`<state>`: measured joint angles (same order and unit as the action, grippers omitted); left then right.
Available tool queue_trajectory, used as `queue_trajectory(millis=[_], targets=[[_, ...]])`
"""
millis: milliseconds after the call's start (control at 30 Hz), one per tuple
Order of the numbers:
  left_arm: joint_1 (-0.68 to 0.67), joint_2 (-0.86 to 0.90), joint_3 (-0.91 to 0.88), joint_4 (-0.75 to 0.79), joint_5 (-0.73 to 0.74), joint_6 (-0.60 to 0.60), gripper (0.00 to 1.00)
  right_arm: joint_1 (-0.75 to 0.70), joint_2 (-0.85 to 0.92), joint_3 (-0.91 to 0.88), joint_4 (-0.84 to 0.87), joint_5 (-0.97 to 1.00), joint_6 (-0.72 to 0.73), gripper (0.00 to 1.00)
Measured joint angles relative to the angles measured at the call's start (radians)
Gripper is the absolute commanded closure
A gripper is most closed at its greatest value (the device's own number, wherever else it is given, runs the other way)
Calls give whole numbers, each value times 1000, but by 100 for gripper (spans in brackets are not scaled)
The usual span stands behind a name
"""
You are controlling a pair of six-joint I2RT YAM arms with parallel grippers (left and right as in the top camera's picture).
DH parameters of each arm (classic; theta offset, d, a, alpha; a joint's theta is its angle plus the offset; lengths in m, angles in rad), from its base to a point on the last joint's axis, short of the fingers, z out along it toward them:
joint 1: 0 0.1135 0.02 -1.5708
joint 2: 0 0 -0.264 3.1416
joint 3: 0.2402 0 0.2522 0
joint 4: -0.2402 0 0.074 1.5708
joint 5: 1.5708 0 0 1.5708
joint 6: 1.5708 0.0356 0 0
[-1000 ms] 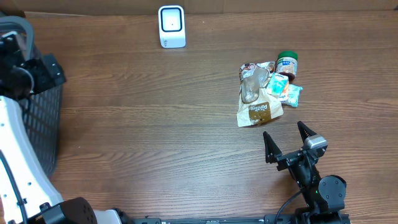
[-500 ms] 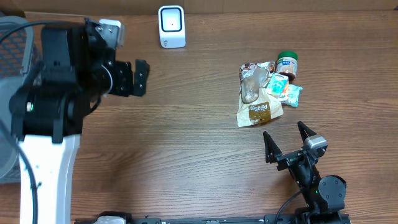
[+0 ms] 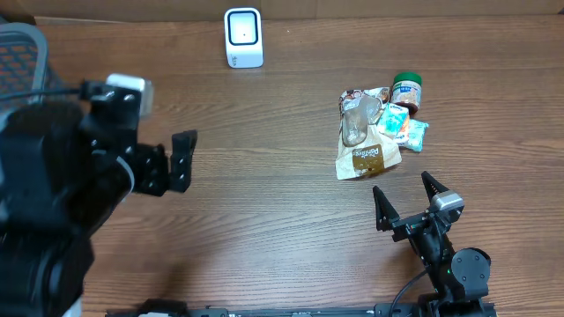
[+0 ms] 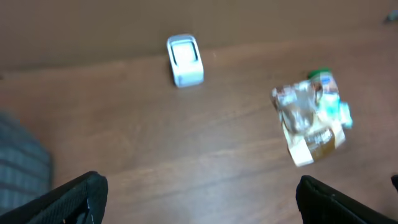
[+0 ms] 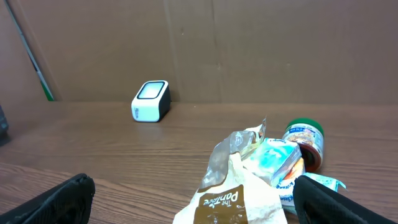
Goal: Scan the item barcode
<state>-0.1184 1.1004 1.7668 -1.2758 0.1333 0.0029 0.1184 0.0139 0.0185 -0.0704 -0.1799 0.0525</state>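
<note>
White barcode scanner (image 3: 243, 37), far edge. Brown snack bag (image 3: 368, 157), green-lidded jar (image 3: 407, 88), teal packet (image 3: 410, 130) (clustered, touching). Jaws spread wide on left gripper (image 4: 199, 190) and right gripper (image 3: 404, 187).

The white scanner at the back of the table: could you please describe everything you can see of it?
The scanner is a small white box with rounded corners, seemingly smooth plastic. A pale glossy window, framed in dark, fills most of its upper face. It stands near the far edge of the table, by the brown back wall. Nothing touches it; the grocery pile lies well apart.
</note>
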Motion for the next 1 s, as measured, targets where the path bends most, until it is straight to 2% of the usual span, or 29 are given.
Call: queue_trajectory(millis=[100, 267, 400, 567, 733, 833, 1000], targets=[[0, -77, -56, 84, -29, 0, 0, 0, 0, 0, -1, 0, 0, 0], [0, -218, -298, 264, -47, 0, 1, 0, 0, 0, 0, 0, 0, 0], [0, -348, -583, 546, -59, 5, 0, 0, 0, 0, 1, 0, 0, 0], [0, -529, -965, 986, -63, 14, 1, 0, -1, 0, 1, 0, 0, 0], [0, -710, -1300, 1302, -63, 47, 0, 0, -1, 0, 0, 0, 0, 0], [0, -816, -1464, 1398, -63, 81, 1, 0, -1, 0, -2, 1, 0, 0], [0, -970, -1656, 1450, -63, 130, 0, 0, -1, 0, -2, 0, 0, 0]])
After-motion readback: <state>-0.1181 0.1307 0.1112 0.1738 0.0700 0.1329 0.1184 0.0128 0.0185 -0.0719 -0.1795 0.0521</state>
